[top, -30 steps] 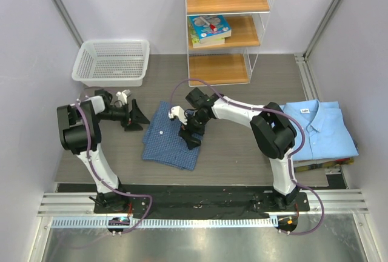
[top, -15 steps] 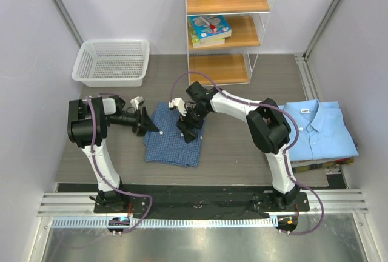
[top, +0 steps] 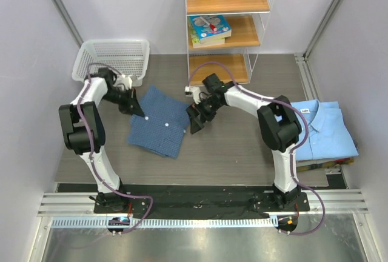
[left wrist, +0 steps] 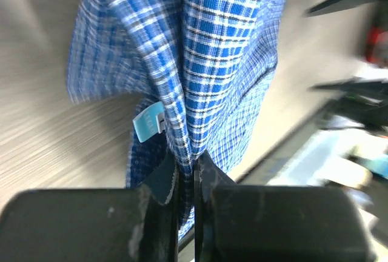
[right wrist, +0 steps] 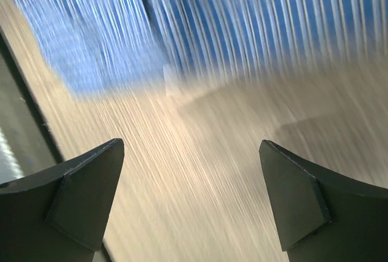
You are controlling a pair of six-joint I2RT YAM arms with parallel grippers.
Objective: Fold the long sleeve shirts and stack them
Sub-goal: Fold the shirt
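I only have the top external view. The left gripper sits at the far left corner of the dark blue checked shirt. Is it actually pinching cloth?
Observer: Yes. In the left wrist view the left gripper has its jaws shut on a bunched fold of the dark blue checked shirt.
Operator: Anything else at the pinch?
Observer: A small light blue tag sticks out of the fold just above the jaws.
Operator: And the right gripper?
Observer: In its wrist view the right gripper has its jaws wide open with only bare table between them. The shirt lies beyond the tips, blurred.
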